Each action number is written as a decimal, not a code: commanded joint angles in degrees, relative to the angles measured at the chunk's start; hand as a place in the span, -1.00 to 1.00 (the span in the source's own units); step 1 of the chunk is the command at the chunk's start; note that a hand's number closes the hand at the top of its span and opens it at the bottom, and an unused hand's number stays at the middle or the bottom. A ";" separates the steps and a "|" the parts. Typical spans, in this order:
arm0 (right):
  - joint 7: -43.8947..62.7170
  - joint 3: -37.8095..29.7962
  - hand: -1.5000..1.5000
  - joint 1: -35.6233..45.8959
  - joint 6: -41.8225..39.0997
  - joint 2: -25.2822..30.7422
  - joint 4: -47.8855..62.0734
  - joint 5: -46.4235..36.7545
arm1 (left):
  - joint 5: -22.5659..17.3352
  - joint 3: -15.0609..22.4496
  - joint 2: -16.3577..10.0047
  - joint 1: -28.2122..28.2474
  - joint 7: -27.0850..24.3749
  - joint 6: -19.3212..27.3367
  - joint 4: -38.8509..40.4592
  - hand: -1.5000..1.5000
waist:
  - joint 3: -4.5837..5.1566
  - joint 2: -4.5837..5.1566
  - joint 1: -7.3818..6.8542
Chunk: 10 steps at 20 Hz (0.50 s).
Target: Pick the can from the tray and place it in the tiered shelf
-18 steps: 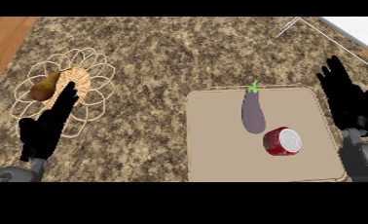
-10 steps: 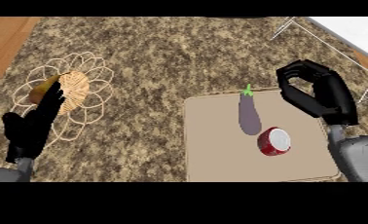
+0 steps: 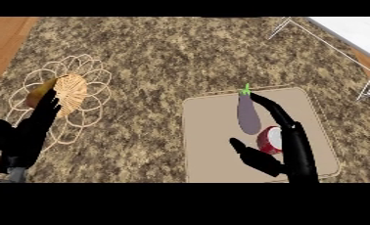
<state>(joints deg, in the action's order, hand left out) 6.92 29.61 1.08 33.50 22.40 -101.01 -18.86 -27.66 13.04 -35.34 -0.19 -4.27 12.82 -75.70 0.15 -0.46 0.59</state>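
Two hands rise from the near edge, and both hide part of what you need to see. Your right hand (image 3: pixel 292 150) lies over the near right part of the tray (image 3: pixel 209 136), spread wide, with its fingers curved toward the far left and its thumb out to the left. The can (image 3: pixel 267 139) is on the tray between that thumb and the fingers. Its right side is covered by the hand, so you cannot tell whether they touch. You see only a red wall and a pale top, and no print on it can be read. An eggplant (image 3: pixel 248 116) lies just beyond the can, its green stem pointing far.

Your left hand (image 3: pixel 33 133) is at the near left with straight fingers. It crosses the near side of a wire basket (image 3: pixel 86 70) and a brown woven thing (image 3: pixel 72 94) that is hard to identify. At the far right of the counter (image 3: pixel 159 57), only thin white wires of the tiered shelf (image 3: pixel 325 41) show, cut off by the edge.
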 commanded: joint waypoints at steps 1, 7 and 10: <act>9.24 3.71 -1.00 -6.46 3.03 4.67 -7.65 -13.73 | 0.46 -0.55 -0.25 1.48 0.64 0.94 -1.96 0.00 | 0.03 -0.22 0.72; 30.29 3.08 -1.00 -4.76 -10.74 11.01 -12.60 -28.68 | 0.42 -0.51 0.65 -0.08 1.94 0.87 -0.62 0.00 | 0.30 -0.10 1.06; 37.63 4.21 -1.00 -5.88 -21.07 15.13 -17.58 -30.45 | -1.14 -2.70 -2.52 1.50 2.45 -1.47 -2.18 0.00 | 0.20 -0.14 0.11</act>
<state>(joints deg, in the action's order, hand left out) 34.74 32.47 -3.87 21.65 33.91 -114.00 -43.97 -27.73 11.72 -35.96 0.55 -2.64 13.08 -77.03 0.40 -0.68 1.32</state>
